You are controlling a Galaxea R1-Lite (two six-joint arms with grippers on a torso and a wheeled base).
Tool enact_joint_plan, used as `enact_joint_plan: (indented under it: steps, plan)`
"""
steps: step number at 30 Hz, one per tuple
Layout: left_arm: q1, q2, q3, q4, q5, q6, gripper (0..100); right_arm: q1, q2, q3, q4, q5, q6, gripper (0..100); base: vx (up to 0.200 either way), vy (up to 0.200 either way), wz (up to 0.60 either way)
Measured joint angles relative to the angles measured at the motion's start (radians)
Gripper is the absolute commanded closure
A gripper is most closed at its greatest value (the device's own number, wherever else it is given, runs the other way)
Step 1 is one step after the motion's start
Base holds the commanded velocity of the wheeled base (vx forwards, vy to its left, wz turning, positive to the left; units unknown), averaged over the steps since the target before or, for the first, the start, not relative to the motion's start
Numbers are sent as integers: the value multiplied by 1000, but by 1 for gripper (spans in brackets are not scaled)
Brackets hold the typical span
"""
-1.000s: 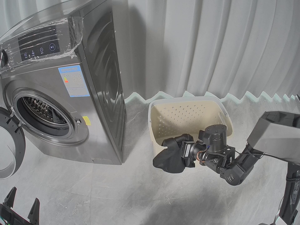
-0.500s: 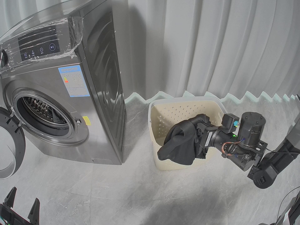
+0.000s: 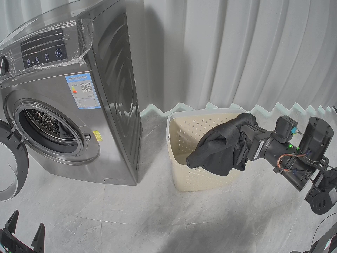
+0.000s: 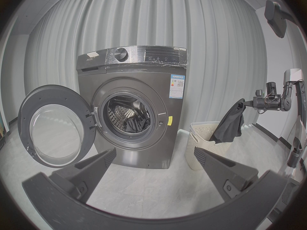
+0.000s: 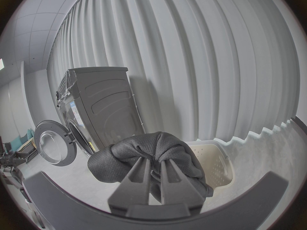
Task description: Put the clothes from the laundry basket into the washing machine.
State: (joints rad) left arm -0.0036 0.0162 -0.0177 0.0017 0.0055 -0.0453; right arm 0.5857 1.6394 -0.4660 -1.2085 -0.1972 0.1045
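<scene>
The washing machine was pictured on the robot's left, its round door swung wide and its drum left unobstructed, with dark clothing already lying inside. The cream laundry basket was set on the floor just beside the machine's right flank. A dark garment was held above the basket, clenched between the closed fingers of the right gripper, its loose tail hanging level with the rim. Whether cloth and rim touched could not be told. The left gripper was kept well above the floor, spread wide and empty, well apart from the basket.

The step in hand was judged to be the carry to the drum. To be done well, the garment would first need to be raised until its tail cleared the rim, so that the light basket was not dragged or tipped. It would then need to be swung round the machine's front corner and pushed well through the opening before the grip was released, so that no fabric was left draped over the door seal.
</scene>
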Motion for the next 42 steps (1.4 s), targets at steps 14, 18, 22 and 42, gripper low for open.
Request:
enact_joint_plan:
  steps: [14, 18, 22, 42]
  plan:
    - [1, 0, 0, 0, -2, -3, 0, 87, -90, 38, 3, -10, -29, 100, -171, 0, 0]
    - [0, 0, 0, 0, 0, -3, 0, 93, -96, 36, -2, -36, -27, 100, 0, 0, 0]
    - [0, 0, 0, 0, 1, -2, 0, 100, -100, 36, -7, -35, -25, 100, 0, 0, 0]
    - [0, 0, 0, 0, -1, -3, 0, 104, -94, 36, -14, -27, -17, 100, 0, 190, 0]
